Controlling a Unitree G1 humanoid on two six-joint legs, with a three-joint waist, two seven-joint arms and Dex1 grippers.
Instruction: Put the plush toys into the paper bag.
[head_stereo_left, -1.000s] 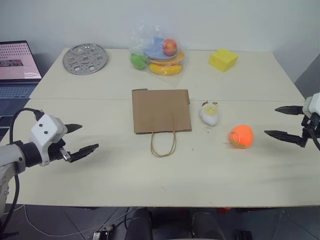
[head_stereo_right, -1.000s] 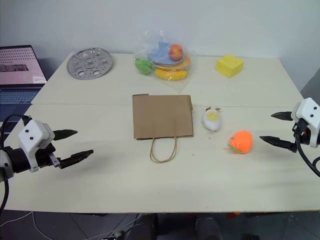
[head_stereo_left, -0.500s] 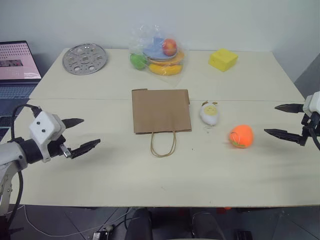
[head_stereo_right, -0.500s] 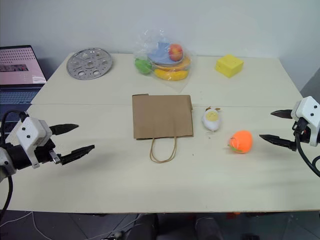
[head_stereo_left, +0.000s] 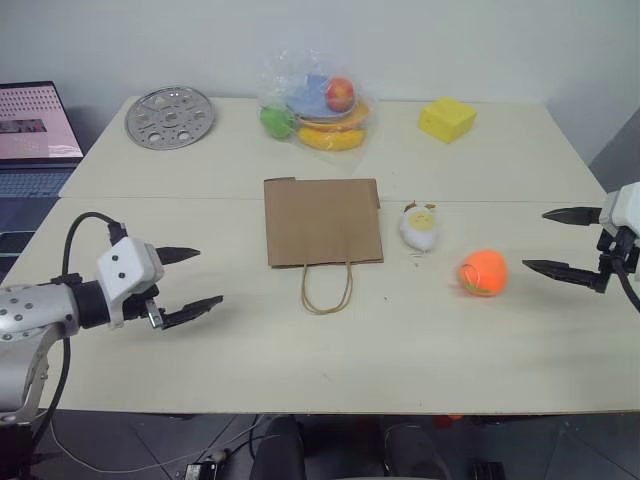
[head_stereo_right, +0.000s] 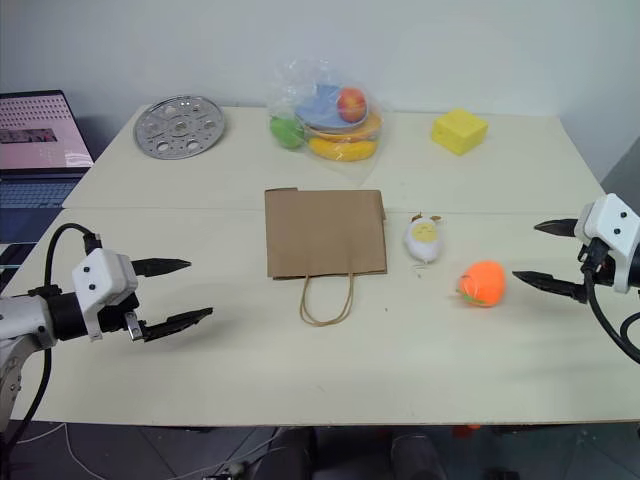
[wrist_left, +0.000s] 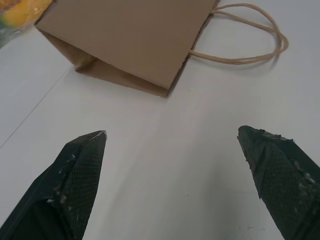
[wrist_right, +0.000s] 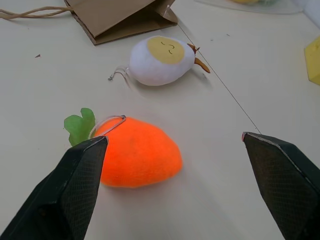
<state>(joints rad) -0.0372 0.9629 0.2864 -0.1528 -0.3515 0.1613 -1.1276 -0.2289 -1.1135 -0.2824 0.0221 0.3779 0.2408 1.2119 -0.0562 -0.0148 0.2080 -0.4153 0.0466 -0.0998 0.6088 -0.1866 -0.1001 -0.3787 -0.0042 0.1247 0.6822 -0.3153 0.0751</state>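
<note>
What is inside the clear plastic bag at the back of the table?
The clear plastic bag shows red, green and yellow toy fruits on a blue piece. Whatever lies beneath these is covered.

left hand (head_stereo_left: 190, 278): bare table (head_stereo_left: 230, 350) ahead to paper bag (head_stereo_left: 322, 222) | right hand (head_stereo_left: 562, 242): orange plush (head_stereo_left: 482, 272) just ahead, nothing between
</note>
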